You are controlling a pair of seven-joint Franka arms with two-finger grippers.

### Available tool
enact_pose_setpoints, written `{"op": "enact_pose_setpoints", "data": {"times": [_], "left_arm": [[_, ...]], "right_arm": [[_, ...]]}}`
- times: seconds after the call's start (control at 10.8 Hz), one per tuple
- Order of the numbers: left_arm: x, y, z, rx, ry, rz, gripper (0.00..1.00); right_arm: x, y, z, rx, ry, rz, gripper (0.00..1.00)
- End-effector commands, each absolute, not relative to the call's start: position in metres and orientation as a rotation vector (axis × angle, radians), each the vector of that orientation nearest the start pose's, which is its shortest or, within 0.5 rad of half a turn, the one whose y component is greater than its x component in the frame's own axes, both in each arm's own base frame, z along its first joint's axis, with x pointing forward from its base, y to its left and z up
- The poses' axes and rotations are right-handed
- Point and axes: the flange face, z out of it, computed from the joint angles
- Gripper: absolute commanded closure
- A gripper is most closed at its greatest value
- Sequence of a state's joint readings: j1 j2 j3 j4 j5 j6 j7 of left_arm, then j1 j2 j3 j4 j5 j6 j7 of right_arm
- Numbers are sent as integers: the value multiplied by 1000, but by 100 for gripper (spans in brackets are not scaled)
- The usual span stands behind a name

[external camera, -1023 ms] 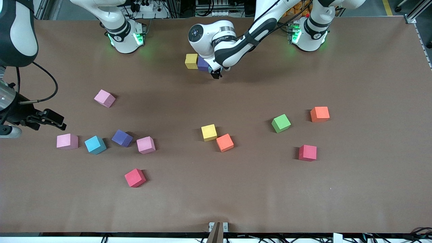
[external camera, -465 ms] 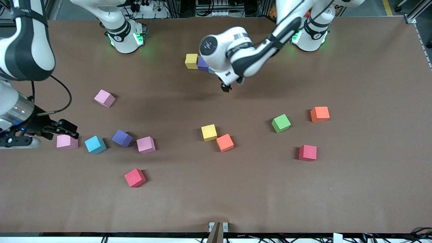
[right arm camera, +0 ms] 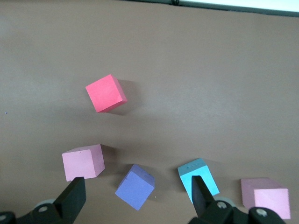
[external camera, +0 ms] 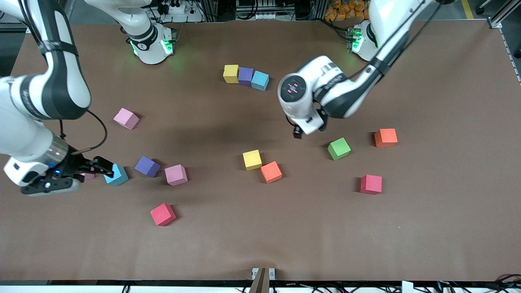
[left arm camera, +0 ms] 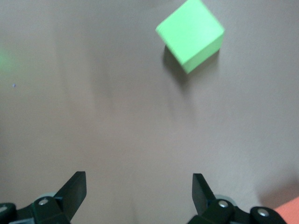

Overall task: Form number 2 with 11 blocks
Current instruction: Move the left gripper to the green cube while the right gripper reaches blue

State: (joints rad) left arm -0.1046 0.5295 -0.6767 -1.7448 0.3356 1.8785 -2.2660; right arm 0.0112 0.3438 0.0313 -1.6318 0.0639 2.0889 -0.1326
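Row of three blocks, touching: yellow (external camera: pixel 230 73), purple (external camera: pixel 246 76), light blue (external camera: pixel 260 80), lay on the worktop (external camera: pixel 427 228) between the arm bases. Left hand (external camera: pixel 297 134), fingers apart and empty, hung over bare worktop just beside the green block (external camera: pixel 338 148); orange block (external camera: pixel 385 137) and red block (external camera: pixel 371 184) lay near it. Right hand (external camera: pixel 97 167), fingers apart and empty, stood over a light blue block (external camera: pixel 116 175) and a pink block (external camera: pixel 87 176); second purple block (external camera: pixel 147 166) just beside.
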Motion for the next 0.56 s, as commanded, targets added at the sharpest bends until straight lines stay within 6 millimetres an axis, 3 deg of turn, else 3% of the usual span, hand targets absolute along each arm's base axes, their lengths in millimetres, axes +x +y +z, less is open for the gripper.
{"op": "enact_pose_setpoints", "data": {"times": [0.0,0.28,0.47], "left_arm": [[515,-364,321,-2275,-1796,88,0],[546,-317,322,-2292,-1790,120,0],[575,-272,319,-2244,-1907,141,0]], "right_arm": [[669,53,403,-3050,-290,-185,0],[654,81,352,-3037,-347,-171,0],[650,103,318,-3031,-395,-90,0]]}}
